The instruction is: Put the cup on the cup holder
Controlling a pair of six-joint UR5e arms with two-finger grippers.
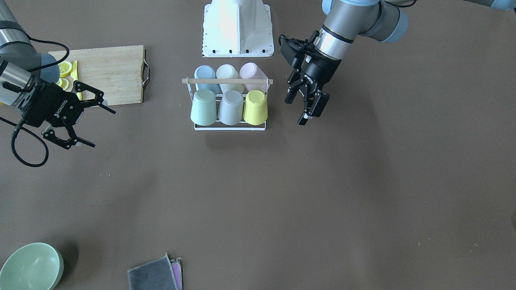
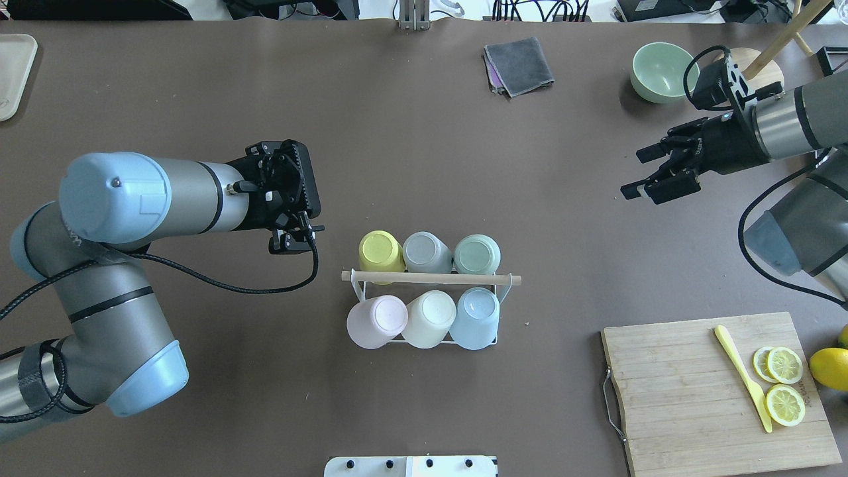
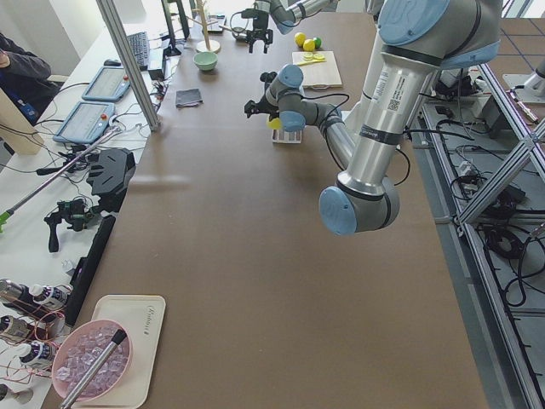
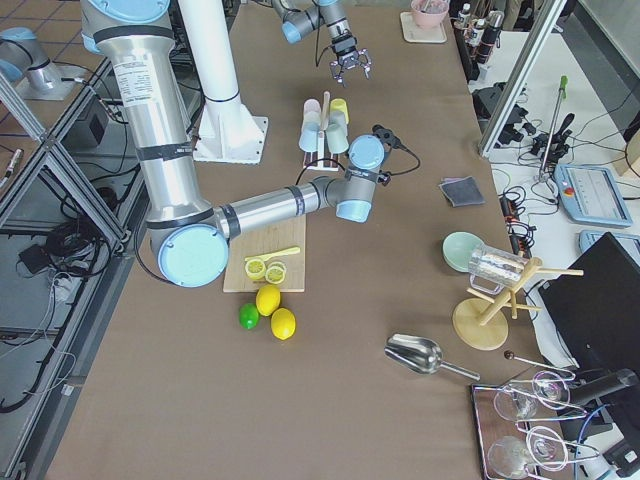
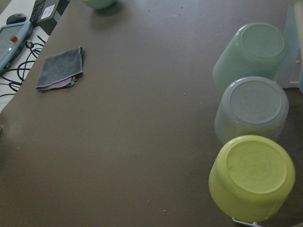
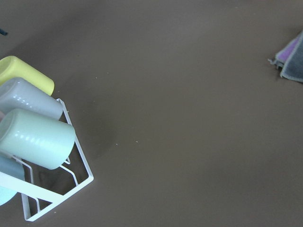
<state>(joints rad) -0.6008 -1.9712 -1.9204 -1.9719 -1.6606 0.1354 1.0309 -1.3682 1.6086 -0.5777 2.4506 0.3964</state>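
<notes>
The cup holder (image 2: pixel 430 279), a white wire rack with a wooden rod on top, stands mid-table with several pastel cups upside down on its prongs. The yellow cup (image 2: pixel 381 250), grey cup (image 2: pixel 427 252) and green cup (image 2: pixel 477 254) fill the far row; the pink, cream and blue cups fill the near row. My left gripper (image 1: pixel 303 105) hovers open and empty just beside the yellow cup (image 1: pixel 255 106), apart from it. Off toward the cutting board, my right gripper (image 1: pixel 100 127) is open and empty. The left wrist view shows the yellow cup (image 5: pixel 251 177) close by.
A wooden cutting board (image 2: pixel 689 391) with lemon slices and a yellow knife lies at the near right, a whole lemon (image 2: pixel 831 368) beside it. A green bowl (image 2: pixel 659 71) and a folded grey cloth (image 2: pixel 519 65) sit at the far side. The white robot base (image 1: pixel 237 28) is on the near side of the rack.
</notes>
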